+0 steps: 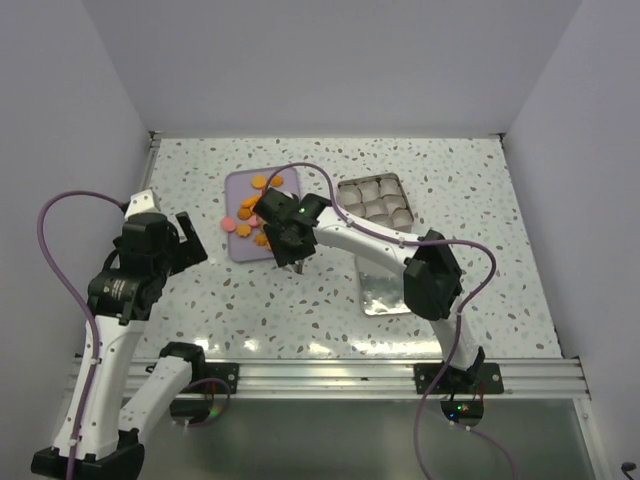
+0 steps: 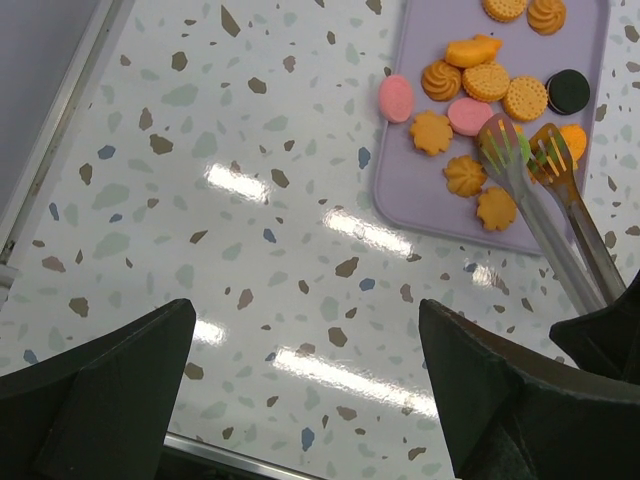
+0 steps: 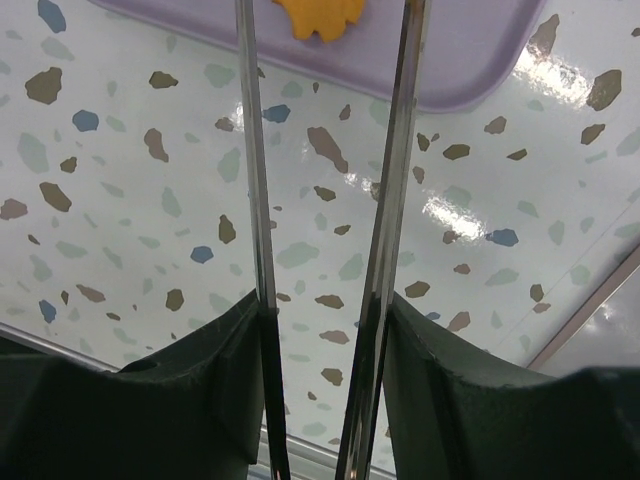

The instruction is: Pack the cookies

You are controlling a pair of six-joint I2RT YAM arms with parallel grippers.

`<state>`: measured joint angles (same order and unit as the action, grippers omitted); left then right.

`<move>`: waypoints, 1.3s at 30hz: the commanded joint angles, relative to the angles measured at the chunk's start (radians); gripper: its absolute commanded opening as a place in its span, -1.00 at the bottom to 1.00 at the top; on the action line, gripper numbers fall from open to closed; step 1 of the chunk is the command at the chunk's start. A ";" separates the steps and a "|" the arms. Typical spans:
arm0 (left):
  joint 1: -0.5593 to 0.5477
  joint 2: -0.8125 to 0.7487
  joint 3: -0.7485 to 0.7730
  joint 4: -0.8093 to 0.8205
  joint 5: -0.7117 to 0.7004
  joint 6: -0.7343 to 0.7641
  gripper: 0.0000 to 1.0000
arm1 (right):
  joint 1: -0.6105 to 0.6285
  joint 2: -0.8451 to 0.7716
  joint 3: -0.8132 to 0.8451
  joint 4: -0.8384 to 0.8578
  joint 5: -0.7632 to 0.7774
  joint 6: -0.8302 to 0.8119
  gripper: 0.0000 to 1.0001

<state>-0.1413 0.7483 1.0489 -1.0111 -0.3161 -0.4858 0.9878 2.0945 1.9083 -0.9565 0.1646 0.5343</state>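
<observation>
The cookies [image 2: 487, 82] lie in a loose heap on the lilac tray [image 2: 420, 190]: mostly orange discs and flower shapes, some pink [image 2: 397, 98], one black [image 2: 568, 90], one green [image 2: 519, 147]. They also show in the top view [image 1: 262, 205]. My right gripper [image 1: 283, 240] is shut on metal tongs [image 2: 545, 225], whose spread tips rest over the green cookie and an orange one. In the right wrist view my right gripper [image 3: 320, 330] holds the tongs' two arms [image 3: 255, 180] apart, with one orange cookie [image 3: 315, 18] beyond them. My left gripper [image 2: 305, 370] is open and empty over bare table, left of the tray.
A square metal tin [image 1: 375, 200] with paper cups stands right of the tray [image 1: 240, 185]. Its shiny lid [image 1: 380, 285] lies nearer the front, under the right arm. Walls close in the table at left, back and right.
</observation>
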 commanded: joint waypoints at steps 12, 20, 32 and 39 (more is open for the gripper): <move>-0.026 -0.017 -0.004 0.028 -0.031 0.019 1.00 | 0.002 0.012 -0.002 0.012 -0.031 0.010 -0.48; -0.037 -0.026 -0.004 0.029 -0.040 0.021 1.00 | 0.002 -0.030 0.005 -0.007 -0.016 0.019 -0.67; -0.055 -0.050 0.000 0.026 -0.084 0.010 1.00 | -0.009 -0.159 0.098 -0.117 0.081 0.004 -0.89; -0.057 -0.058 -0.004 0.017 -0.081 0.007 1.00 | -0.138 -0.270 0.061 -0.126 0.122 -0.017 -0.93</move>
<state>-0.1917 0.6880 1.0489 -1.0111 -0.3763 -0.4862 0.9272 1.9129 1.9522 -1.0580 0.2256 0.5358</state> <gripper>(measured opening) 0.997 0.294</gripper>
